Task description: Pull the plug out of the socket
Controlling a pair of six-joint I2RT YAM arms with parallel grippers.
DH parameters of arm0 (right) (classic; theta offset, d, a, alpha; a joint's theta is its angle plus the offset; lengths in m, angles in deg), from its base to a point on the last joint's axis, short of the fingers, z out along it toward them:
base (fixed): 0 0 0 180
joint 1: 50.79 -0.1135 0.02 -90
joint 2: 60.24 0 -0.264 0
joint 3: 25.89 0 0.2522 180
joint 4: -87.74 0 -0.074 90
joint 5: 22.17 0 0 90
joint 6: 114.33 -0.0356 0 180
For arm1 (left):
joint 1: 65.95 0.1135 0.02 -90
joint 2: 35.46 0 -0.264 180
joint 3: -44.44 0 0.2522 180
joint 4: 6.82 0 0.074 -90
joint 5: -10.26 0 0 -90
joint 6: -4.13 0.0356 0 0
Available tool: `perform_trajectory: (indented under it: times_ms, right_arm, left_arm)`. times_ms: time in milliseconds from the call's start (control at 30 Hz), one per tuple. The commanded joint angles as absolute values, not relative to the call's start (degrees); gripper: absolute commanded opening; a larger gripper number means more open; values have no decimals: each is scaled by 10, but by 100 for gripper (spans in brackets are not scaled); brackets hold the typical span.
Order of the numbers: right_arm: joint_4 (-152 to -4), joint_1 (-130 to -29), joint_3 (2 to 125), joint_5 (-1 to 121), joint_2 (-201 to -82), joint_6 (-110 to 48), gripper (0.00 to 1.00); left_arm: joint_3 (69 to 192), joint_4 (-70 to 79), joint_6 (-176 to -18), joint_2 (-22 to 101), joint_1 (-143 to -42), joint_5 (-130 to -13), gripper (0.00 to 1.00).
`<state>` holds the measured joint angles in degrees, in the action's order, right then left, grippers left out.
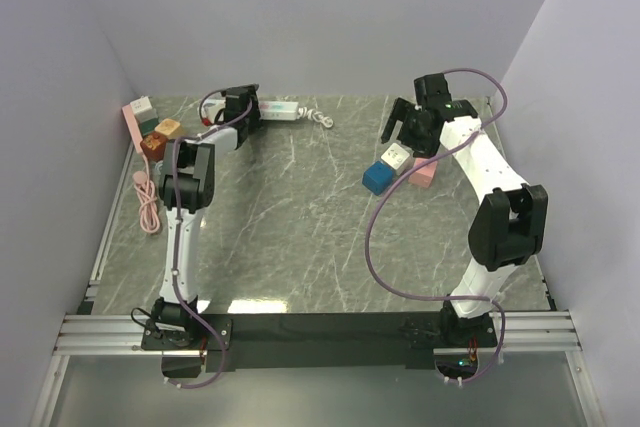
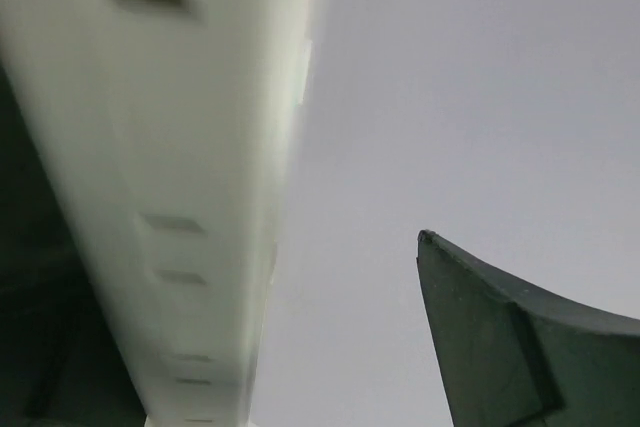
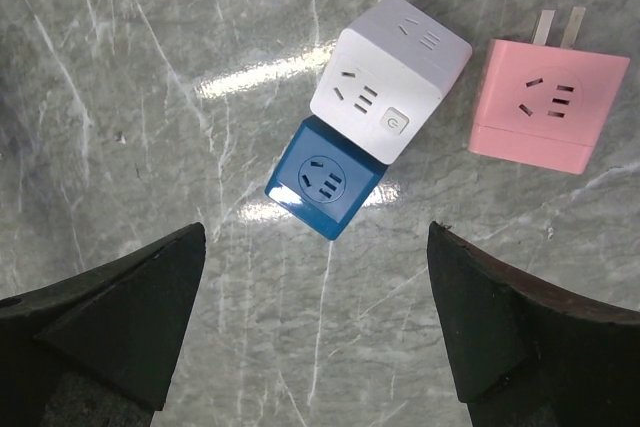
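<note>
Progress: judged early, nothing visibly separated. The power strip (image 1: 282, 110) lay at about 11 o'clock on the marble table (image 1: 300, 247), close to the back wall, with its bundled white cord (image 1: 320, 119) at the 3 o'clock end. The left gripper (image 1: 240, 107) sat over the strip's 9 o'clock half and hid it. I could not tell whether a plug was seated there or had come out. The pull itself looked still to do.

Left tool: the wrist view showed the strip's white body (image 2: 190, 167) blurred and very near, filling the 9 o'clock side. One dark finger (image 2: 520, 347) stood clear of it at 4 o'clock with bare wall between them. Jaws read as spread, beside the strip and not pinching it. Contact on the hidden side could not be judged.

Right tool: the right gripper (image 1: 405, 132) hung at about 2 o'clock with its jaws wide apart, holding nothing. Below it lay a blue cube adapter (image 3: 322, 179) touching a white cube adapter (image 3: 390, 77), and a pink adapter (image 3: 545, 107) just beside them at 3 o'clock.
</note>
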<state>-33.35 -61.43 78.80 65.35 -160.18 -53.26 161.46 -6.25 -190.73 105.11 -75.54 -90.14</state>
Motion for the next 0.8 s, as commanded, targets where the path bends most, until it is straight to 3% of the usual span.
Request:
perform_trajectory:
  times_ms: [0,100,233,400,700,767]
  right_arm:
    - [-346,-618,785,648,-1574,-525,98]
    - [-345,-618,787,642,-1580,-526,98]
    - [-349,-620,789,636,-1583,-527,98]
    - [-350,-625,787,633,-1585,-528,98]
    - [-356,-626,770,635,-1581,-529,98]
    - [-357,-627,769,629,-1582,-531,98]
  left_arm:
    - [1702,9,-1957,1088,-754,-893,99]
    - [1743,91,-1937,1083,-756,-877,99]
    - [1651,93,-1955,1035,-763,-852,99]
    - [1629,151,-1928,1006,-768,-774,99]
    - [1567,221,-1889,952,-774,-738,99]
    - [1532,182,-1897,941,-774,-753,93]
